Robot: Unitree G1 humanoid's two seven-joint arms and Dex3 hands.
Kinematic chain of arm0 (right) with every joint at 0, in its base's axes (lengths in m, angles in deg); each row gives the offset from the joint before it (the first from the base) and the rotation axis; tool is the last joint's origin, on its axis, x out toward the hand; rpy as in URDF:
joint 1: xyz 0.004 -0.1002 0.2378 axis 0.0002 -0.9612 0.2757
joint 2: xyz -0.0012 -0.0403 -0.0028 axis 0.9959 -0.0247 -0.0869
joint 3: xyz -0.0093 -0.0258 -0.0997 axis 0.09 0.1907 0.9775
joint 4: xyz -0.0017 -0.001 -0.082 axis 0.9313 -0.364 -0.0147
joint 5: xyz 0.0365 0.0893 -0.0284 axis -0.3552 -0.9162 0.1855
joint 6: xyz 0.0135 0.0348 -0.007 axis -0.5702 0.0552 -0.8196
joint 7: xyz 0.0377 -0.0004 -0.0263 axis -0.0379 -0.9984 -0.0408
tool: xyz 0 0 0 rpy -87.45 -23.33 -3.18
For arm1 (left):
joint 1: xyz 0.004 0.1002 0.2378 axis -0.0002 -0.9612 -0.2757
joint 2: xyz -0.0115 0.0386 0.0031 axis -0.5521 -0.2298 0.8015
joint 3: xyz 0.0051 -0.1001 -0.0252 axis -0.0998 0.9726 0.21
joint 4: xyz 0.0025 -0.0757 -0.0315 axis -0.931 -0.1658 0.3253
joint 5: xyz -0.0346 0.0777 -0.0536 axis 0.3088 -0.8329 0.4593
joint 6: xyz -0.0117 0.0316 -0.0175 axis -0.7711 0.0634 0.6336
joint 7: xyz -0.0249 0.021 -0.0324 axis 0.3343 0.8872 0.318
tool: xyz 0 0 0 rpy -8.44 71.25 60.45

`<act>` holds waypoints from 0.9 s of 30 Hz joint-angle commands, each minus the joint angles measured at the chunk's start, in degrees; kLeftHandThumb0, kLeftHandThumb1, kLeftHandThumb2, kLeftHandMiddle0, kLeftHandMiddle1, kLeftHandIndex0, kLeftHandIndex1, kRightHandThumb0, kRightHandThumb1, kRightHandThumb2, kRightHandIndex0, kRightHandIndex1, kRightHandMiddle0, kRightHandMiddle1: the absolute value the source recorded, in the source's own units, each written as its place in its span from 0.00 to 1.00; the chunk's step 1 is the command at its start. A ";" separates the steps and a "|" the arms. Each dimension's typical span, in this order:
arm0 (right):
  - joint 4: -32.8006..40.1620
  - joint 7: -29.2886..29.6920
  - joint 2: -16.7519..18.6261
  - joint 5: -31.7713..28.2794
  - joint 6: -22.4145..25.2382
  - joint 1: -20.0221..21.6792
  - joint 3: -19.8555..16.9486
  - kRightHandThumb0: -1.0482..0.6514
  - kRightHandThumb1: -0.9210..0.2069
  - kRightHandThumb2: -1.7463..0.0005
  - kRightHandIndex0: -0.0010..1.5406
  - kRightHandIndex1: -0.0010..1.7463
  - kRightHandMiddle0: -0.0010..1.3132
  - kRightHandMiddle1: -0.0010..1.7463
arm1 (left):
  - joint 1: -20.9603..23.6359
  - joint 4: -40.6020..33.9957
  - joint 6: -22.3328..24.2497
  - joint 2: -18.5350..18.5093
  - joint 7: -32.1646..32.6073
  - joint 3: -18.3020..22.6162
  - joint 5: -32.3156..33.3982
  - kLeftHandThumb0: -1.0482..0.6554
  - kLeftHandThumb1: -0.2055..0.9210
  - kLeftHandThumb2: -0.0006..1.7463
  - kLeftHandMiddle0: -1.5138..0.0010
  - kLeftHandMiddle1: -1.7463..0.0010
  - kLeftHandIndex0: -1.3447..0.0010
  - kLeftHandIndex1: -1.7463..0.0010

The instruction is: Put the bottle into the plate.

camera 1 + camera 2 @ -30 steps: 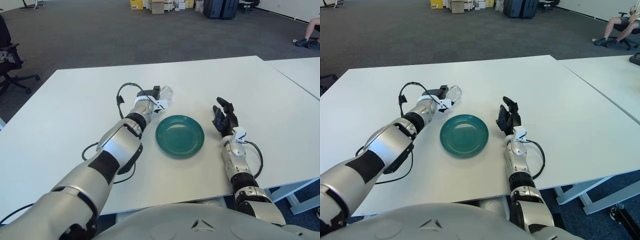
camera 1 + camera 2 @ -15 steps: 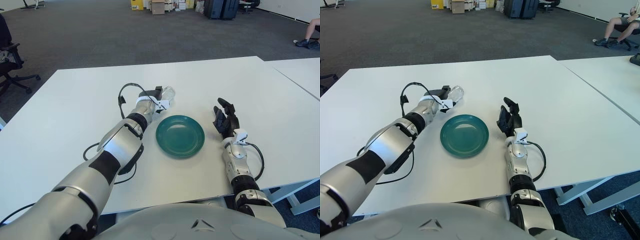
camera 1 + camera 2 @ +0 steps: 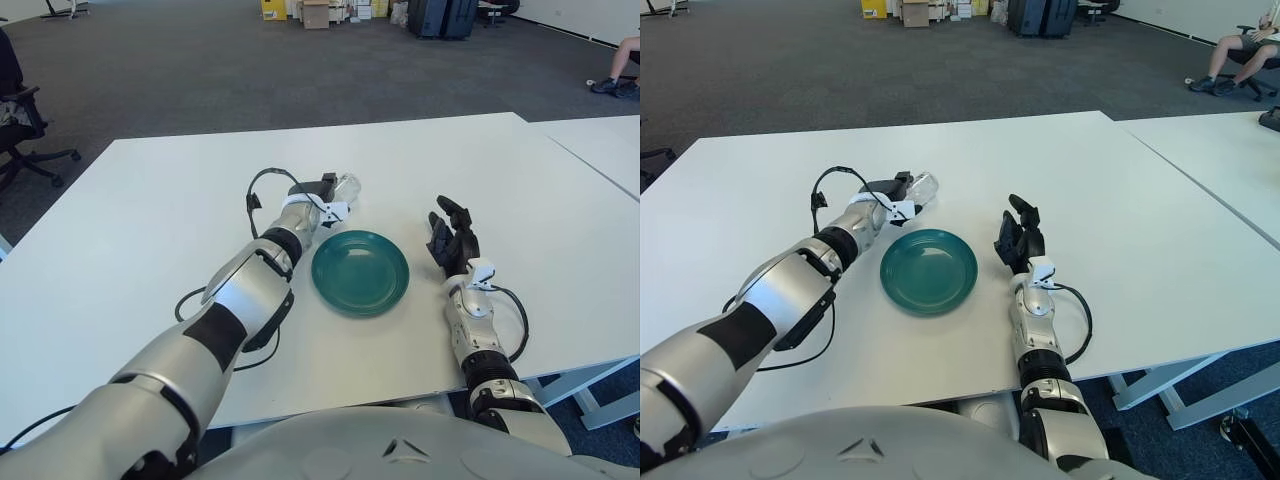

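One bottle, one plate, two robot hands, and one white bench carrying them, with a second white bench butted against its right side.

The bottle is clear plastic and is grasped in the left robot hand, whose dark fingers close around its near end. It shows just beyond the far-left rim of the plate, close to that rim but not over the dish. Its long axis lies roughly level, running from the hand away toward the right and slightly farther from the robot, so the free end points right and away. Whether that free end is the cap or the base cannot be told. Whether the bottle touches the bench top or is held just clear of it cannot be told either.

The plate is round and teal, lying flat on the bench between the two hands, with nothing in it.

The right robot hand shows just right of the plate, apart from it, holding nothing, its black fingers loosely spread and pointing away from the robot. A black cable loops above the left wrist.
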 commanded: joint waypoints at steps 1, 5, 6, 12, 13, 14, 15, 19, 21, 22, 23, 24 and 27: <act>-2.14 0.51 0.77 0.09 0.88 -2.10 0.01 0.26 0.00 0.54 0.21 0.00 0.00 0.39 | 0.03 0.07 -0.14 0.07 0.60 0.01 -0.32 0.08 1.00 0.50 0.68 0.47 1.00 0.62; -3.20 0.17 0.43 0.17 0.25 -2.08 0.07 0.25 0.00 0.54 0.21 0.00 0.00 0.38 | -0.10 0.08 -0.32 0.22 1.44 -0.33 -0.66 0.08 1.00 0.50 0.71 0.62 1.00 0.64; -3.47 0.05 0.32 0.16 0.12 -2.02 0.07 0.25 0.00 0.54 0.21 0.00 0.00 0.38 | -0.17 0.08 -0.37 0.27 1.65 -0.46 -0.78 0.08 1.00 0.50 0.72 0.65 1.00 0.64; -3.81 -0.33 0.15 0.17 -0.19 -1.91 0.26 0.24 0.00 0.54 0.21 0.00 0.00 0.38 | -0.77 0.14 -0.67 0.33 2.37 -1.22 -1.38 0.08 1.00 0.49 0.72 0.75 1.00 0.63; -3.82 -0.35 0.15 0.18 -0.19 -1.90 0.28 0.24 0.00 0.54 0.20 0.00 0.00 0.38 | -0.82 0.14 -0.70 0.32 2.42 -1.27 -1.42 0.08 1.00 0.49 0.72 0.76 1.00 0.63; -3.74 -0.37 0.16 0.16 -0.09 -1.89 0.28 0.24 0.00 0.54 0.20 0.00 0.00 0.38 | -0.96 0.15 -0.76 0.29 2.56 -1.43 -1.55 0.08 1.00 0.49 0.72 0.76 1.00 0.63; -3.68 -0.38 0.18 0.14 -0.01 -1.88 0.28 0.24 0.00 0.54 0.21 0.00 0.00 0.38 | -1.05 0.16 -0.80 0.27 2.66 -1.54 -1.64 0.08 1.00 0.49 0.72 0.77 1.00 0.62; -3.20 -0.06 0.48 0.05 -0.03 -1.99 0.20 0.24 0.00 0.53 0.20 0.00 0.00 0.38 | -1.37 0.20 -1.01 0.04 2.82 -2.27 -2.22 0.08 1.00 0.49 0.71 0.79 1.00 0.60; -2.75 0.01 0.58 0.07 0.03 -2.19 0.23 0.24 0.00 0.53 0.20 0.00 0.00 0.38 | -1.56 0.21 -1.16 -0.16 2.90 -2.51 -2.49 0.09 1.00 0.48 0.70 0.78 1.00 0.59; -2.55 0.07 0.65 0.05 0.02 -2.28 0.22 0.24 0.00 0.53 0.20 0.00 0.00 0.39 | -1.72 0.22 -1.31 -0.37 2.94 -2.72 -2.72 0.09 1.00 0.48 0.70 0.78 1.00 0.58; -2.42 0.11 0.70 0.03 0.01 -2.34 0.21 0.24 0.00 0.53 0.20 0.00 0.00 0.39 | -1.83 0.23 -1.41 -0.51 2.97 -2.86 -2.88 0.09 1.00 0.48 0.69 0.78 1.00 0.58; -2.41 0.19 0.75 -0.02 -0.01 -2.30 0.15 0.24 0.00 0.54 0.20 0.00 0.00 0.39 | -2.03 0.24 -1.70 -0.93 2.97 -3.25 -3.26 0.09 1.00 0.48 0.69 0.78 1.00 0.57; -2.60 0.17 0.73 -0.14 0.02 -2.13 0.03 0.24 0.00 0.54 0.21 0.00 0.00 0.39 | -2.63 0.30 -2.64 -2.20 2.97 -4.78 -4.55 0.09 1.00 0.48 0.70 0.78 1.00 0.55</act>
